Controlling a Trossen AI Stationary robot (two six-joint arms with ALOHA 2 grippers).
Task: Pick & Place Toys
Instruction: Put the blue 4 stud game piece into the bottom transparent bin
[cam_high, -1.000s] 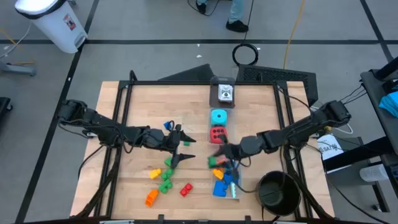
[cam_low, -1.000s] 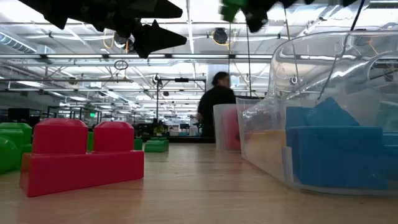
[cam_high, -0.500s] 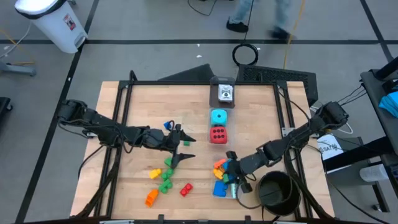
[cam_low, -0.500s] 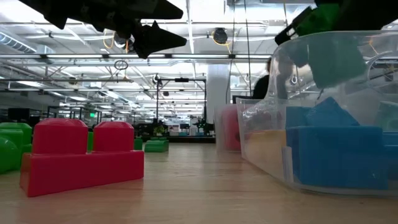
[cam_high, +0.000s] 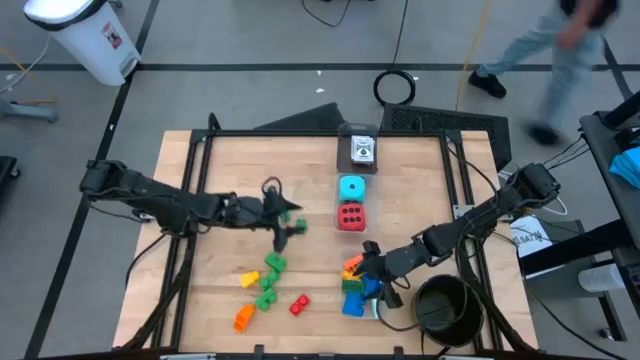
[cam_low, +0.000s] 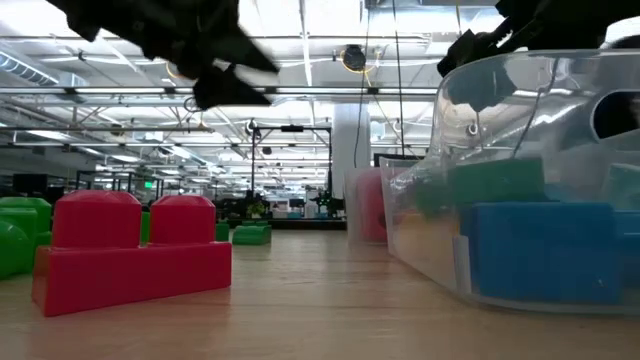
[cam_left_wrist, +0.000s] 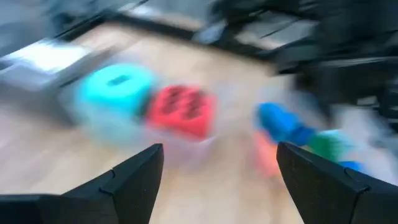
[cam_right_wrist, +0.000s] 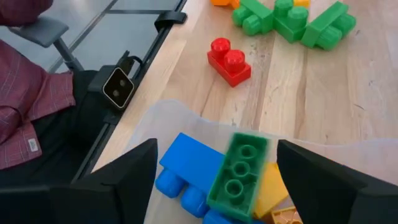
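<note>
1. Two arms reach over the tabletop (cam_high: 220, 160) from above: the left gripper (cam_high: 283, 222) hangs with fingers spread and empty, while the right gripper (cam_high: 368, 270) is over the clear box (cam_high: 372, 308), fingers released.
2. Low view: a green brick (cam_low: 497, 182) lies level atop blue bricks (cam_low: 545, 250) inside the box; a red brick (cam_low: 132, 250) sits studs-up outside.
3. Left wrist view: blurred; a cyan die (cam_left_wrist: 115, 90) sits beside a red die (cam_left_wrist: 181, 111).
4. Right wrist view: the green brick, hollow underside up, lies lengthwise away from the camera, between the parted fingers (cam_right_wrist: 124, 171).
</note>
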